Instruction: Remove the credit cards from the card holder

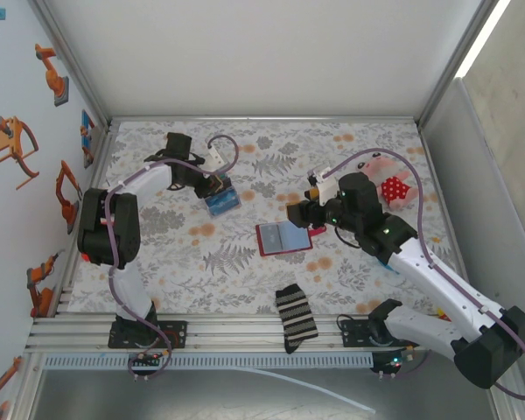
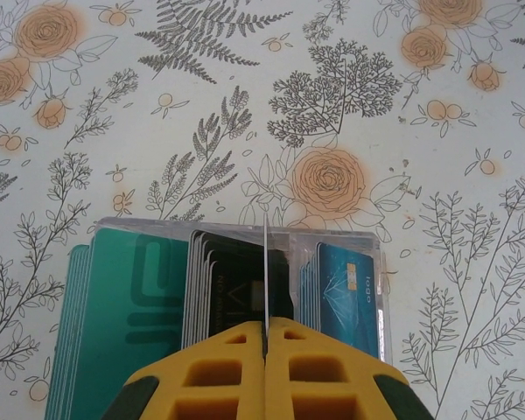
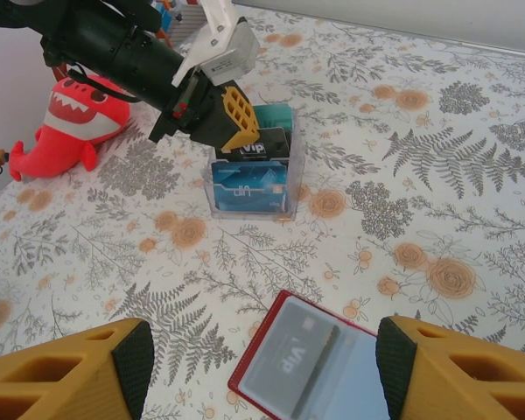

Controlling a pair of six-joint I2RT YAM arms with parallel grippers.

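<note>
One open card holder [image 1: 283, 237] lies flat, long axis left-right.

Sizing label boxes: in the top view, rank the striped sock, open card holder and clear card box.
1. striped sock and card holder: too alike to rank.
2. clear card box: clearly smallest.

A robotics lab test cell: white panels [image 1: 245, 52] stand behind and beside the floral tablecloth [image 1: 157, 271], an aluminium extrusion rail [image 1: 236, 332] along its near edge carries the bolted-on left arm [image 1: 114, 223] and right arm [image 1: 437, 271], and cartoon robot-arm stickers [image 1: 17, 144] (orange and blue) dot the wall to its left.
</note>
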